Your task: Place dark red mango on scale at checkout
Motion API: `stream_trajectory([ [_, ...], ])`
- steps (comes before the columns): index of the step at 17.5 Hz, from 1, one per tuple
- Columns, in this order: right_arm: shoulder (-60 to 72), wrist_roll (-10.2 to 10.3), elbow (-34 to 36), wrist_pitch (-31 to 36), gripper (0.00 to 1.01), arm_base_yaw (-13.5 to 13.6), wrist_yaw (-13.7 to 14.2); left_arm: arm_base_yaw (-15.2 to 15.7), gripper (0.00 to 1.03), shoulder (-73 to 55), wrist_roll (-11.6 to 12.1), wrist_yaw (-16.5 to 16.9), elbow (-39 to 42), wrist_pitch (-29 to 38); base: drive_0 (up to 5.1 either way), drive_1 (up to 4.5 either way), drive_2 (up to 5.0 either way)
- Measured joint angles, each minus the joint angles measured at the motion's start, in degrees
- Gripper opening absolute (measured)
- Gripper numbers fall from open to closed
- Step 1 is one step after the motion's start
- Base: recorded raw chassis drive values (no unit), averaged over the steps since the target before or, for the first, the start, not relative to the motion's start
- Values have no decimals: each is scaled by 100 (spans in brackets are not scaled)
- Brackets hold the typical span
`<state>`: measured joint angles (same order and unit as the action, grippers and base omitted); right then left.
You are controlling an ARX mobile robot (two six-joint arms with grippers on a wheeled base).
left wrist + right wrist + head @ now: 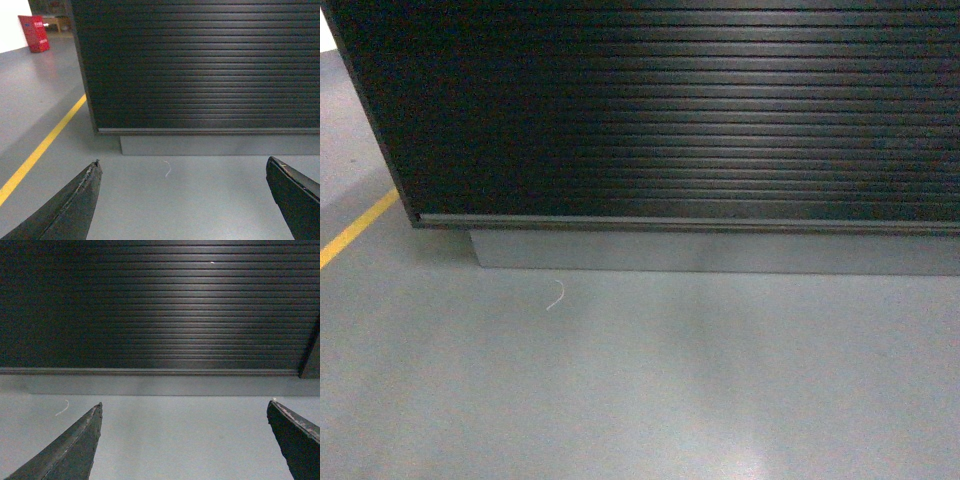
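Observation:
The checkout [680,110] fills the upper part of every view as a dark counter with a horizontally ribbed front panel; its top is out of view. The same ribbed checkout front [200,65] faces the left wrist camera and the checkout front [150,310] faces the right one. My left gripper [182,165] is open, its dark fingers spread wide over bare floor with nothing between them. My right gripper [185,405] is open and empty too. Neither gripper shows in the head view. The dark red mango and the scale are out of view.
A grey plinth [710,252] runs under the counter above grey floor [640,390]. A yellow floor line [355,228] runs past the counter's left corner, and the yellow line [40,147] shows again. A thin white scrap [556,295] lies on the floor. A red box [34,33] stands far left.

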<state>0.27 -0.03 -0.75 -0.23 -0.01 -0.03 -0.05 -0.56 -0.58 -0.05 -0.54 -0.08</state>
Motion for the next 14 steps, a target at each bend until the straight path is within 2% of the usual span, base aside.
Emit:
stream_trajectory([
  [14,0,0,0,4,98,0,4,0,98,0,-2,-2,0,-9,-4,430,-437],
])
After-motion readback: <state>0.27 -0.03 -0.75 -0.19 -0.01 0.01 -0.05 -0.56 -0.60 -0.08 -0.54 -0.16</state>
